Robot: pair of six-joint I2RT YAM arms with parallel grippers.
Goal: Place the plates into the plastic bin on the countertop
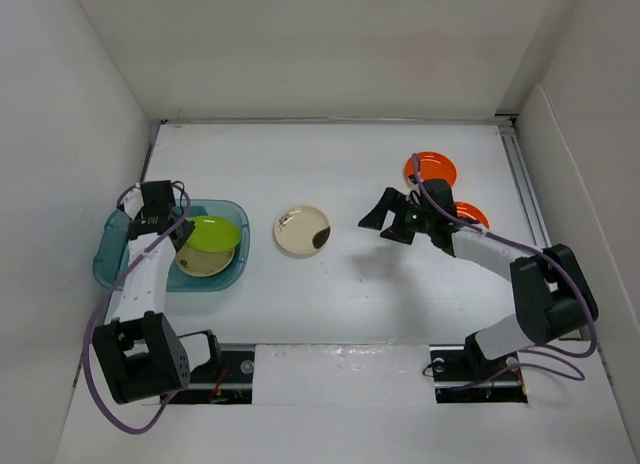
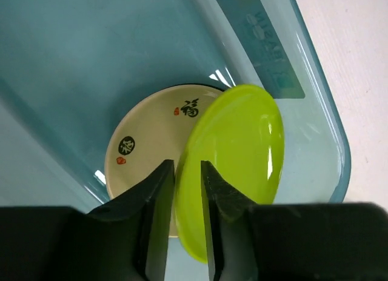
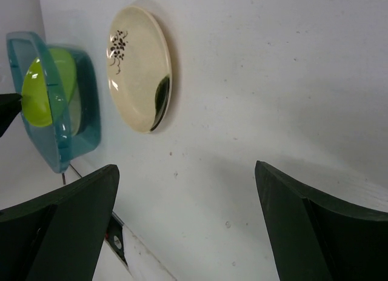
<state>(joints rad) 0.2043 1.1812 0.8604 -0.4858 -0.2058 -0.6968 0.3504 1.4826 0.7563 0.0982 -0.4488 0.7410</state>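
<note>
The teal plastic bin (image 1: 110, 254) (image 2: 315, 123) stands at the left of the white countertop (image 1: 340, 284). Inside lies a cream plate (image 1: 205, 262) (image 2: 151, 142) with dark marks. A lime green plate (image 1: 212, 232) (image 2: 236, 148) leans tilted over it. My left gripper (image 1: 180, 229) (image 2: 188, 166) straddles the green plate's rim, jaws slightly parted. A second cream plate (image 1: 302, 230) (image 3: 136, 69) lies at mid-table. Two orange plates (image 1: 432, 168) (image 1: 470, 214) lie at the right. My right gripper (image 1: 385, 222) (image 3: 187, 167) hovers wide open and empty between them and the cream plate.
White walls close in the countertop at the left, back and right. The right arm's forearm (image 1: 490, 249) crosses over the nearer orange plate. Both arm bases sit at the near edge.
</note>
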